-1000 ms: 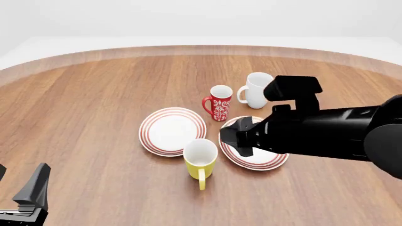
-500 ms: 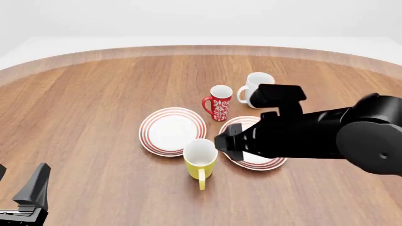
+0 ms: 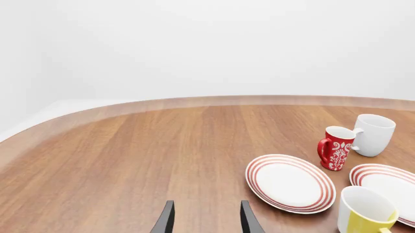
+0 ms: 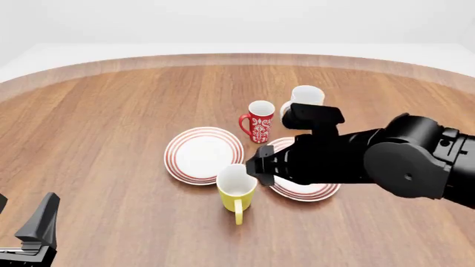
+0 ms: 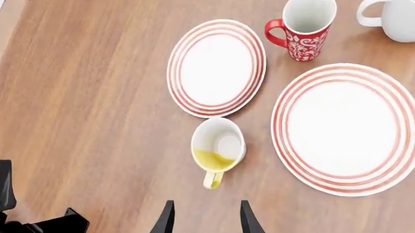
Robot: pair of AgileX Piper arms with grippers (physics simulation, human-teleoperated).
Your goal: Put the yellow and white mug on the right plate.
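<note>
The yellow and white mug (image 4: 237,192) stands upright between the two plates, handle toward the near edge. It also shows in the right wrist view (image 5: 217,148) and the left wrist view (image 3: 363,216). The right plate (image 4: 315,193) is mostly hidden by my right arm; the right wrist view shows most of it, bare (image 5: 347,127). My right gripper (image 4: 254,168) is open and empty, hovering just above and right of the mug; in the right wrist view (image 5: 204,216) its fingers are spread. My left gripper (image 4: 37,233) is open and empty at the near left corner.
The left plate (image 4: 202,153) lies beside the yellow mug. A red-and-white patterned mug (image 4: 260,121) and a larger white mug (image 4: 304,97) stand behind the right plate. The table's curved far edge (image 4: 237,55) runs across the back.
My right arm has swung left and a little forward, from over the right plate to above the yellow mug. The left arm and all objects have not moved.
</note>
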